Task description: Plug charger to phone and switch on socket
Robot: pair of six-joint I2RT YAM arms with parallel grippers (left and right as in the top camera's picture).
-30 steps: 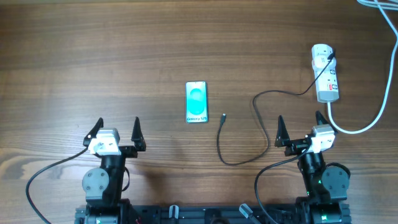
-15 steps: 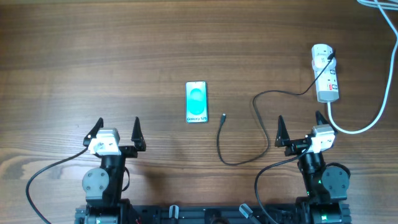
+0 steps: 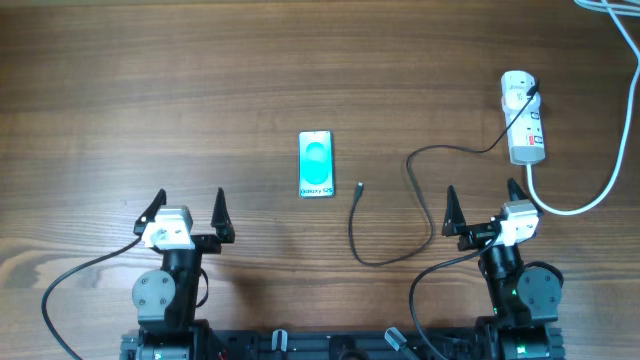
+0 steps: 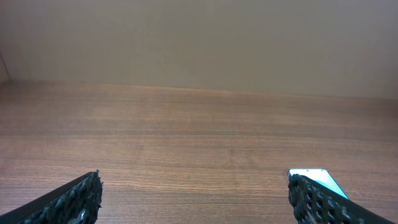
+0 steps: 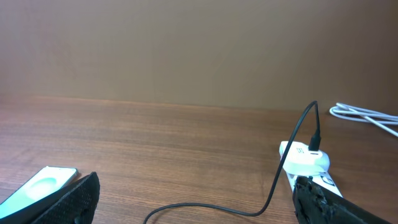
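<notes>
The phone (image 3: 316, 165) lies flat mid-table, cyan screen up; its corner shows in the left wrist view (image 4: 314, 176) and the right wrist view (image 5: 37, 186). The thin black charger cable (image 3: 420, 215) curves across the table, its connector tip (image 3: 360, 186) lying just right of the phone, apart from it. Its black plug (image 3: 531, 92) sits in the white socket strip (image 3: 524, 120) at the far right, also in the right wrist view (image 5: 303, 158). My left gripper (image 3: 186, 212) and right gripper (image 3: 482, 200) are open and empty near the front edge.
The strip's white cord (image 3: 610, 150) loops off the right edge and back corner. Thick black robot cables (image 3: 80, 280) trail by each arm base. A plain wall stands behind the table.
</notes>
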